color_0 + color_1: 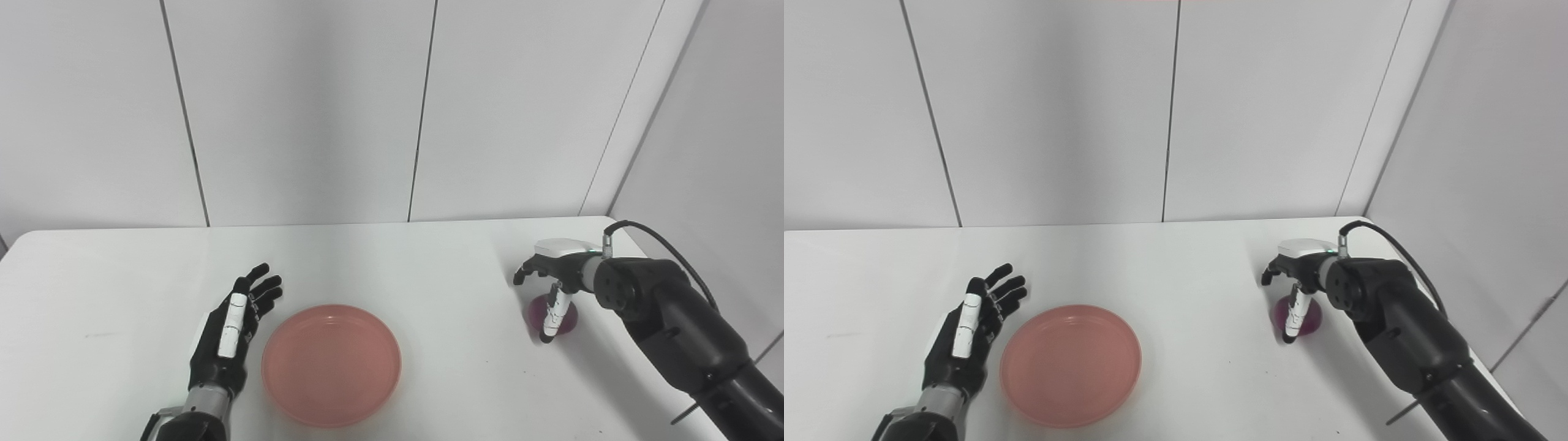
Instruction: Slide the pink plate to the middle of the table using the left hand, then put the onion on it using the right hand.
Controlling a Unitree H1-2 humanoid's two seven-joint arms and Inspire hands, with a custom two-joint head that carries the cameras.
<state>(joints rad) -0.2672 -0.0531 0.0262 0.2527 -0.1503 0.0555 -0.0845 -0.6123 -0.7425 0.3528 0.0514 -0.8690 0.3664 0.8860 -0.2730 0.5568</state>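
Half done, I judge: pink plate (331,364) sits mid-worktop, left hand (229,331) spread and empty beside it; right hand (554,275) hovers open over the onion (566,315), not yet gripping.

The white table (392,263) bears a pink plate (331,364) and a purple onion (566,315).

Left robot hand (229,327): black fingers, white strip along one, silver wrist cuff. Right robot hand (554,275): black with a white back plate, tiny green light, black cable looping over a bulky black forearm.
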